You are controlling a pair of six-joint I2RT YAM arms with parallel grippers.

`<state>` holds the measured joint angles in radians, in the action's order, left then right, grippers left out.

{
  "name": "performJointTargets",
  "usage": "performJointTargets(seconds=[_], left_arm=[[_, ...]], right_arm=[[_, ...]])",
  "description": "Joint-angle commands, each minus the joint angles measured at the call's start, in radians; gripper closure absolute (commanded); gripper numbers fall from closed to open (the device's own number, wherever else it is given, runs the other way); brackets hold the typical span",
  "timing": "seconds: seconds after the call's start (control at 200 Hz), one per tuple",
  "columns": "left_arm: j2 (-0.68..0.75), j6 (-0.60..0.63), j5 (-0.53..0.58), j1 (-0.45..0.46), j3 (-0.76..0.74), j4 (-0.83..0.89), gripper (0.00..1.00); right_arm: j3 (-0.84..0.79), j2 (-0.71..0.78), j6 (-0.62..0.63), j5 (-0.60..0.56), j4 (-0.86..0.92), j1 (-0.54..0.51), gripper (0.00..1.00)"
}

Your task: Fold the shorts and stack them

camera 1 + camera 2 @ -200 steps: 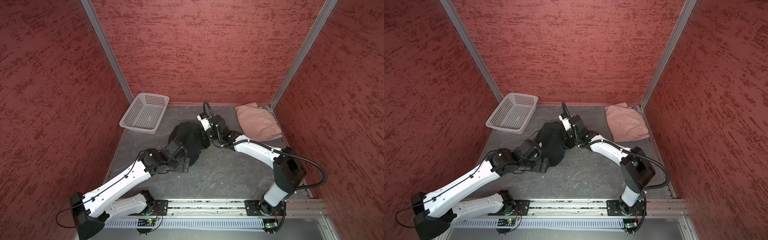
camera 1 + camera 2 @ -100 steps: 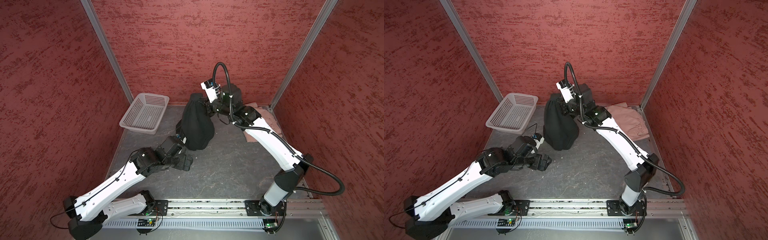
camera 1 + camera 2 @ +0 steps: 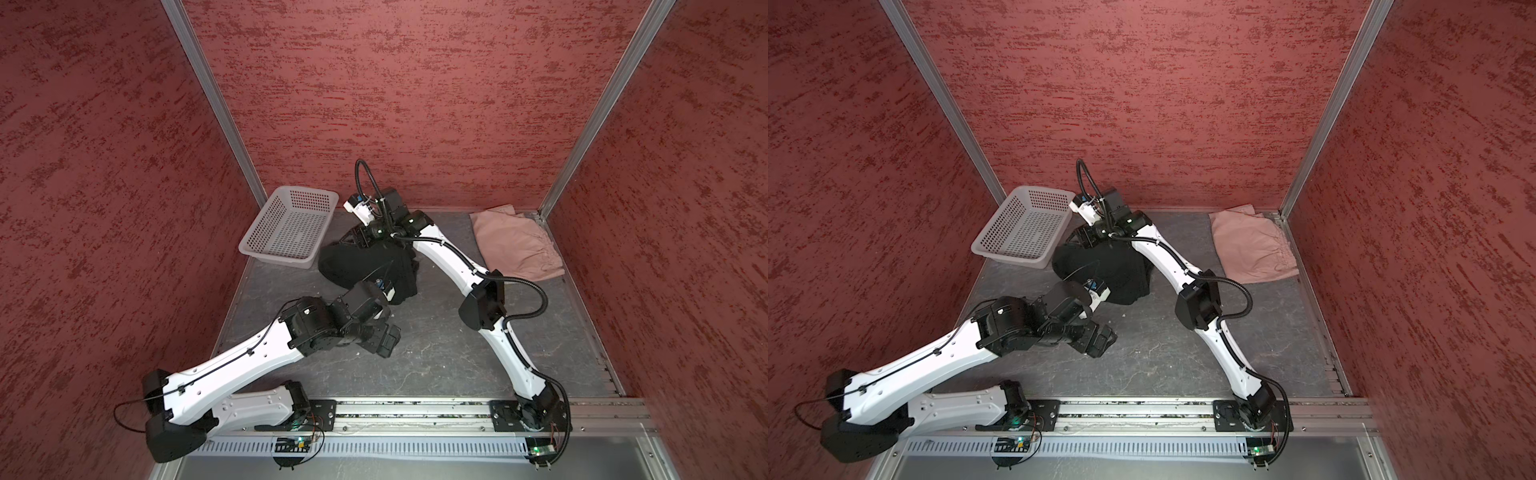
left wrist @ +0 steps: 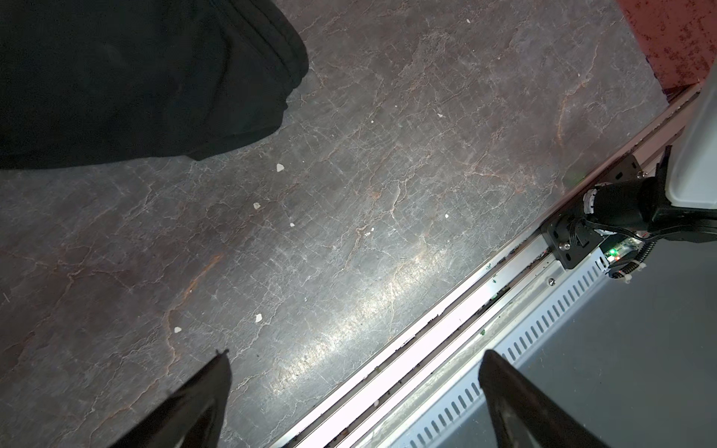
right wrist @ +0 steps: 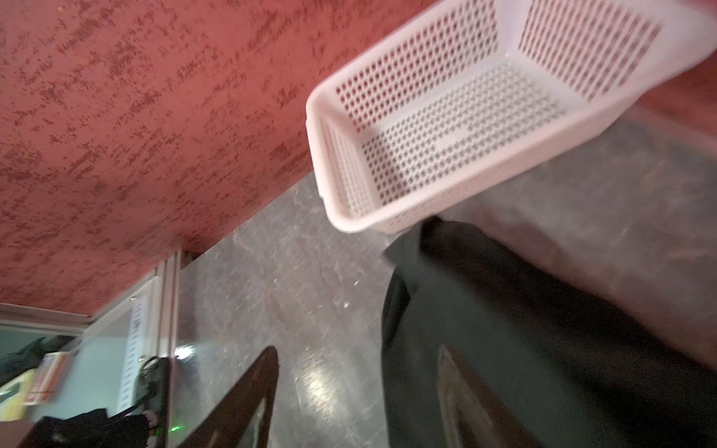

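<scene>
With the black shorts (image 3: 365, 266) lying rumpled on the desk (image 3: 436, 345) just beside the basket (image 3: 276, 258), the pink shorts (image 3: 515, 245) flat in the far right corner, and your right jaws and left jaws both parted, gripping nothing, you seem at the spreading step, so next pinch two edges and flatten.

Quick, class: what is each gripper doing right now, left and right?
Left gripper: open, holding nothing.
Right gripper: open, clamping nothing; the soft black fabric shorts lie by one finger.
</scene>
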<state>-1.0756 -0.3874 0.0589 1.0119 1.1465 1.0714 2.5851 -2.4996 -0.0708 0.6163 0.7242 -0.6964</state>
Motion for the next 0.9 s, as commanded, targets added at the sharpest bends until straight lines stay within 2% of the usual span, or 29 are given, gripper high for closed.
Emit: performJointTargets(seconds=[0.0, 0.05, 0.135, 0.276, 0.416, 0.516, 0.631, 0.771, 0.892], left_arm=[[-0.024, 0.03, 0.031, -0.002, 0.006, -0.039, 0.01], [-0.049, 0.043, 0.065, -0.011, 0.011, -0.052, 0.01], [-0.109, 0.051, 0.097, -0.055, 0.032, -0.076, 0.01], [-0.19, 0.027, 0.114, -0.164, 0.081, -0.103, 0.01], [-0.29, 0.044, 0.063, -0.276, 0.112, -0.259, 0.01], [-0.439, 0.127, 0.113, -0.304, 0.199, -0.329, 0.01], [-0.639, 0.34, 0.175, -0.308, 0.306, -0.413, 0.01], [-0.879, 0.432, 0.15, -0.389, 0.531, -0.339, 0.01], [-0.985, 0.531, 0.189, -0.418, 0.63, -0.327, 0.01]], right_arm=[[-0.056, 0.195, 0.015, -0.004, -0.041, 0.001, 0.21], [-0.154, 0.281, 0.005, -0.06, -0.068, 0.014, 0.2], [-0.424, 0.485, -0.031, -0.166, -0.195, 0.049, 0.19], [-0.994, 0.873, -0.156, -0.266, -0.472, 0.181, 0.2], [-1.396, 1.195, -0.179, -0.371, -0.553, 0.258, 0.2], [-1.606, 1.351, -0.196, -0.355, -0.579, 0.259, 0.2], [-1.808, 1.484, -0.257, -0.287, -0.632, 0.262, 0.19], [-1.939, 1.541, -0.324, -0.206, -0.661, 0.262, 0.17], [-2.005, 1.585, -0.352, -0.205, -0.671, 0.263, 0.17]])
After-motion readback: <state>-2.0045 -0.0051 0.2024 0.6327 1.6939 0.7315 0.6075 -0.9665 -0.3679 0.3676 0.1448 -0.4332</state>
